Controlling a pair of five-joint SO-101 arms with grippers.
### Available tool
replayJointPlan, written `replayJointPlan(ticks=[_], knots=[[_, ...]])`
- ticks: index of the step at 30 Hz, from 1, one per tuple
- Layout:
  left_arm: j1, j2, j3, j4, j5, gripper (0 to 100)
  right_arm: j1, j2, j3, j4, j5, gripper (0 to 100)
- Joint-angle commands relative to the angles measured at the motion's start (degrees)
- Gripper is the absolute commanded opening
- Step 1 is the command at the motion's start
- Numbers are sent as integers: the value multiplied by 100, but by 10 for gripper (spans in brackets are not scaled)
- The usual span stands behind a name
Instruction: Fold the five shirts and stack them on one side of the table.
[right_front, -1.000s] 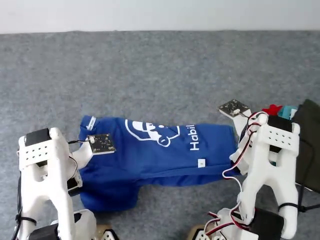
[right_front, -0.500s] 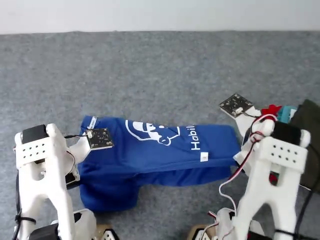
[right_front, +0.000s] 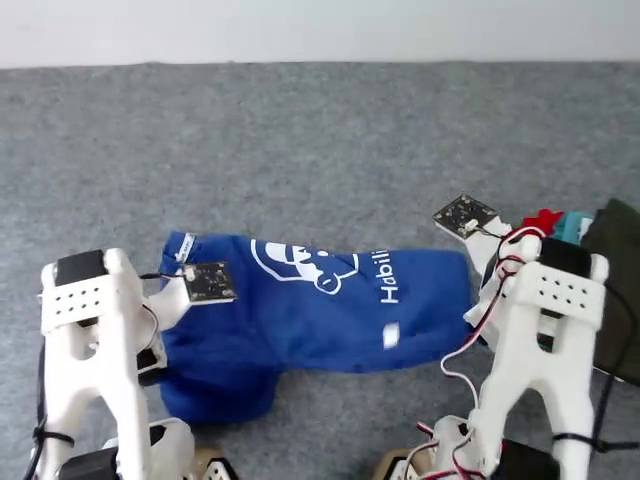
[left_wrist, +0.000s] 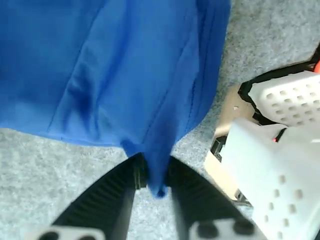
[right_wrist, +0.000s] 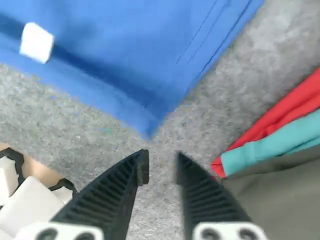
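nearest us, the left arm (right_front: 90, 330) stands over the left end of the blue shirt (right_front: 320, 310), and the right arm (right_front: 545, 330) stands by its right end.

the left gripper (left_wrist: 152, 176) is around a fold at the shirt's left edge. the cloth bunches between the black fingers (left_wrist: 112, 192), and a small tip pokes out past them.

the right gripper (right_wrist: 160, 167) sits just off the shirt's near right corner. its jaws stand apart by a narrow gap with nothing between them, and the grey table (right_wrist: 215, 100) lies beneath. we cannot tell whether it touches the table.

the shirt lies partly folded, stretched long across the table between the two arms. its white print faces up, and a lump of cloth juts toward us at the left end. a small white tag (right_front: 391, 336) sits close to the near edge, toward the right end.

beside the right arm, at the table's right edge, we note a pile: a red shirt (right_front: 543, 218), a teal shirt (right_front: 572, 226) and a dark shirt (right_front: 618, 290), all touching. a strip of table separates the pile from the blue shirt.

beyond, the grey table runs back to a white wall (right_front: 300, 30).
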Motion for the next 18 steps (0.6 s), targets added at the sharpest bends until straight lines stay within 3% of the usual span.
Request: replayJointPlan(ticks=[1, 10, 13, 16, 18], knots=[[-255, -149, -426, 123, 501, 157, -22, -101, -44, -75, 26, 232], [-229, -149, -1200, 123, 1002, 177, -215, -453, -62, -338, 9, 246], [-229, -149, -1596, 79, 1116, 173, -338, -444, -62, -752, -527, 245], [-44, -105, -1903, -527, 1960, 144, -523, -426, -44, -1253, -1248, 222], [167, -97, -1912, -1134, 2646, 87, -796, -418, -18, -1516, -1582, 153]])
